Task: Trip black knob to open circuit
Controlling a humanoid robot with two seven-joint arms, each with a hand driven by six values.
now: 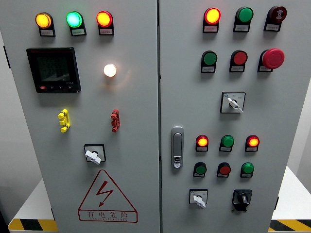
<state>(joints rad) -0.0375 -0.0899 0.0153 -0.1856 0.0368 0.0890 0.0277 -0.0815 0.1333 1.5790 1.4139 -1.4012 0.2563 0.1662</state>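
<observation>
at lower right of the cabinet door (286, 97), black knob (241, 198), untouched

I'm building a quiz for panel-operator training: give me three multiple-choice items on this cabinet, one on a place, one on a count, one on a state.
1. Where is the black knob?
A. right door, bottom right
B. left door, top
C. beside the meter

2. How many lamps are in the left door's top row?
A. two
B. three
C. five

3. The white lamp is:
A. lit
B. dark
C. covered

Answers: 1 A, it sits below the small buttons on the right door. 2 B, amber, green and red. 3 A, it glows brightly.
</observation>
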